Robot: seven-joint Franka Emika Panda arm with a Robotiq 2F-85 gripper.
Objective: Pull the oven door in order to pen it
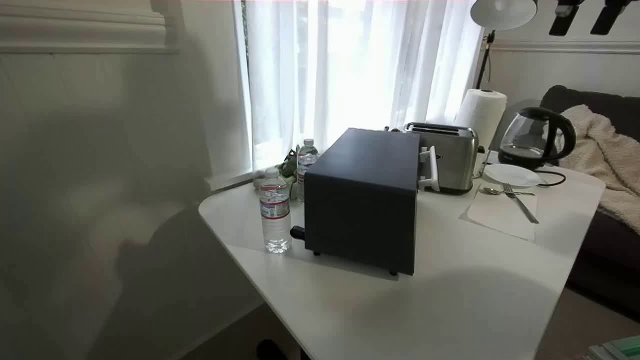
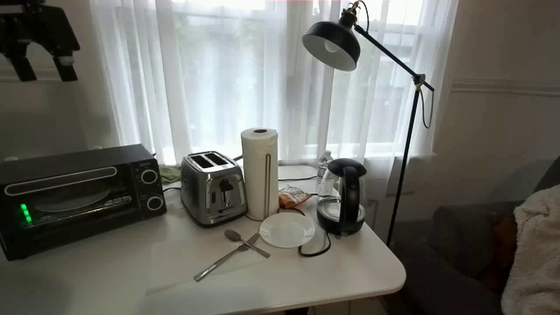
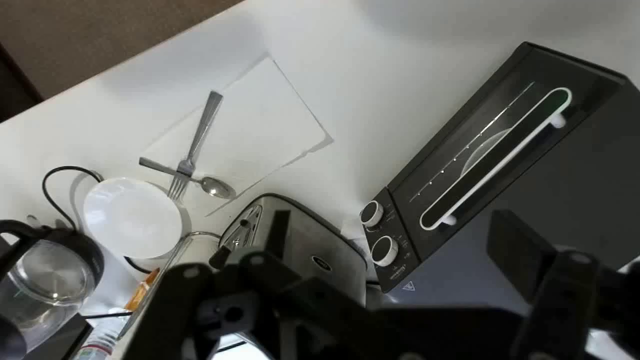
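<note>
The matte black oven (image 1: pixel 360 215) stands on the white table and shows in both exterior views (image 2: pixel 78 159) and the wrist view (image 3: pixel 565 185). Its oven door (image 2: pixel 83 197) is shut, with a plate visible behind the glass. In the wrist view the door (image 3: pixel 452 160) has a long white-edged handle (image 3: pixel 500 159). In an exterior view the handle (image 1: pixel 432 169) juts out, while the door face is turned away. My gripper (image 1: pixel 585 24) is open and empty, high above the table and apart from the oven. It also shows in an exterior view (image 2: pixel 46 72) and the wrist view (image 3: pixel 392 240).
A silver toaster (image 2: pixel 214 188) stands beside the oven's knob side. A paper towel roll (image 2: pixel 260 175), a white plate (image 2: pixel 286 229), a glass kettle (image 2: pixel 343 197) and a fork (image 2: pixel 218 264) and spoon (image 2: pixel 247 244) lie farther along. A water bottle (image 1: pixel 275 210) stands behind the oven.
</note>
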